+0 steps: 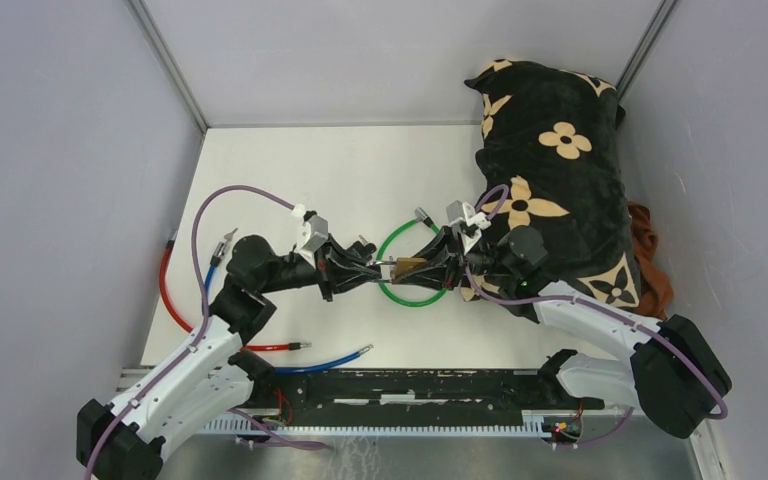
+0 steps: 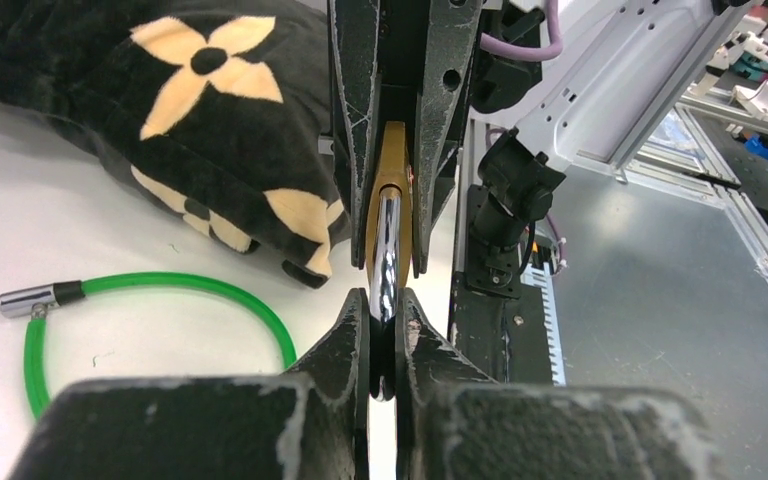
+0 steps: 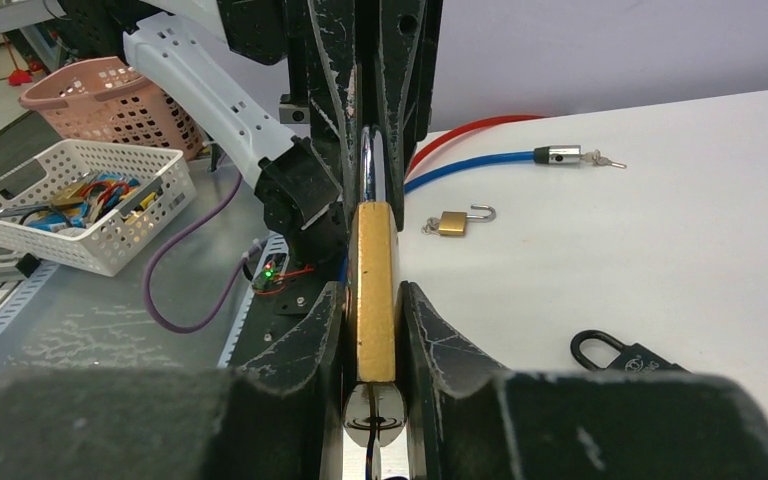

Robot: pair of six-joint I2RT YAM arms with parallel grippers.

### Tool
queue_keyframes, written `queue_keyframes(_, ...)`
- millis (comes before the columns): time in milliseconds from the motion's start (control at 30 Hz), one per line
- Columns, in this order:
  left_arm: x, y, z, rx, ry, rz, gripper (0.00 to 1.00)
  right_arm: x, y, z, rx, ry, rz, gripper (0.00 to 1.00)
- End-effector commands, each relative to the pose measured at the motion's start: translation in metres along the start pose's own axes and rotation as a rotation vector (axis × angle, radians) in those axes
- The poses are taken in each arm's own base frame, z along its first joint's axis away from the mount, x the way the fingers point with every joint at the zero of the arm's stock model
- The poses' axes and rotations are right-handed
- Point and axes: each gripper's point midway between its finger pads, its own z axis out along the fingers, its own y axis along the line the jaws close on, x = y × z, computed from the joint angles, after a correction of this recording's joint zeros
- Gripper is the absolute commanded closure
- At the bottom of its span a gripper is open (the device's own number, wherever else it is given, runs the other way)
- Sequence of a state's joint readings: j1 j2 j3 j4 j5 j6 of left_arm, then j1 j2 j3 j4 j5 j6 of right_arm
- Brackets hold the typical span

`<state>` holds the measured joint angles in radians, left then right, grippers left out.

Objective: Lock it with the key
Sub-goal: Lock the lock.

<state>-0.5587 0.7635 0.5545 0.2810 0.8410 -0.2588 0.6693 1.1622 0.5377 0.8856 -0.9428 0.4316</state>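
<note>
A brass padlock (image 1: 407, 267) is held in the air between both grippers at the table's middle. My right gripper (image 3: 373, 292) is shut on its brass body (image 3: 372, 290). At the body's near end sits the silver keyhole face (image 3: 372, 418), and a thin edge-on blade that looks like the key (image 3: 371, 458) sticks out of it. My left gripper (image 2: 387, 305) is shut on the chrome shackle (image 2: 387, 250), facing the right gripper's fingers (image 2: 355, 120). In the top view the left gripper (image 1: 368, 268) and the right gripper (image 1: 430, 264) meet tip to tip.
A green cable loop (image 1: 397, 243) lies under the grippers. A black flowered pillow (image 1: 555, 180) fills the back right. Red (image 1: 167, 295) and blue (image 1: 320, 362) cables lie at the left. A small open brass padlock (image 3: 452, 222) and a black padlock (image 3: 630, 355) lie on the table.
</note>
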Motion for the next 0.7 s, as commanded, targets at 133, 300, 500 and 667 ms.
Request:
queue_keyframes(133, -0.013, -0.008, 0.014, 0.022, -0.146, 0.017, 0.98, -0.075, 0.025, 0.017, -0.097, -0.223, -0.165, 1.0)
queue_keyframes(300, 0.006, -0.003, 0.016, 0.001, -0.133, -0.052, 0.98, -0.086, 0.019, 0.021, -0.071, -0.257, -0.159, 1.0)
queue_keyframes(500, 0.025, 0.005, 0.019, -0.042, -0.12, -0.116, 0.98, -0.093, 0.002, 0.03, 0.009, -0.24, -0.142, 1.0)
queue_keyframes(667, 0.002, 0.004, 0.023, -0.043, -0.188, -0.083, 0.98, -0.068, -0.014, 0.033, 0.052, -0.185, -0.094, 1.0)
